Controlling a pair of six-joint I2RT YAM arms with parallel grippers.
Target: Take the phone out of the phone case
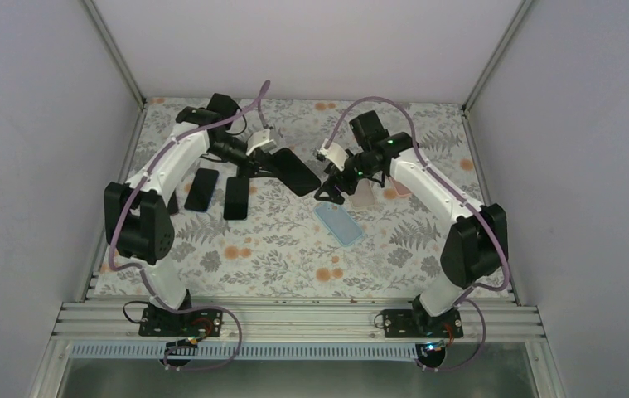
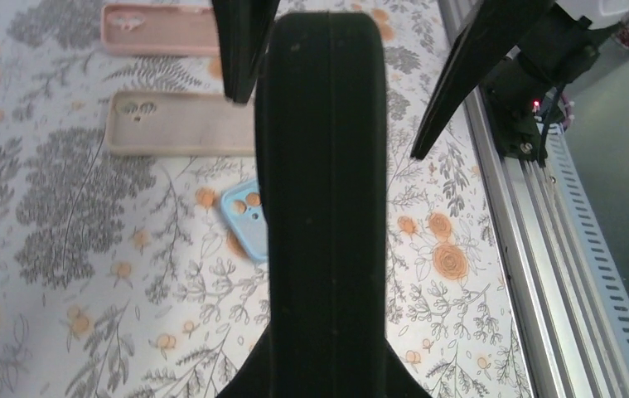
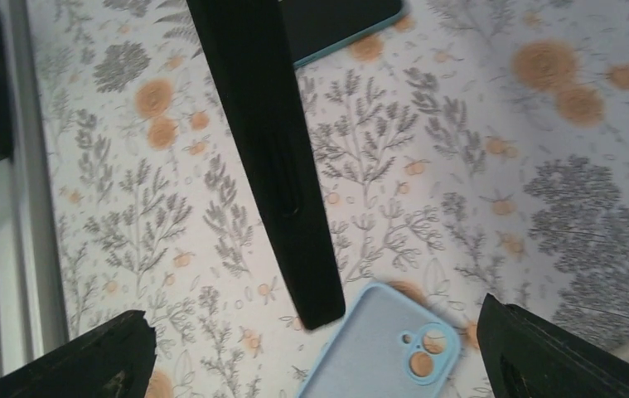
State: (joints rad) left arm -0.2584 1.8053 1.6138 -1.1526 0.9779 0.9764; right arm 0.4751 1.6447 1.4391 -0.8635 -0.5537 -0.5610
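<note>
Phone [image 1: 296, 171] pinched in left pincer [image 1: 263, 164], its end inside the spread right pincer [image 1: 328, 188].

Left claw [image 1: 271, 157] clamped tight, right claw [image 1: 334, 187] spread wide

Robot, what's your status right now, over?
Left gripper shut on black cased phone, held edge-on off the table. Right gripper open, astride its far end. Case looks still on. Nothing blocking.

The black phone case [image 2: 323, 207] is looking like matt plastic, a little dusty. The light blue case [image 3: 377, 348] is showing a smooth, matt skin. The table [image 2: 70, 240] is wearing a matt printed cover, and the rail [image 2: 534, 249] at its near edge is showing ribbed bare metal.
</note>
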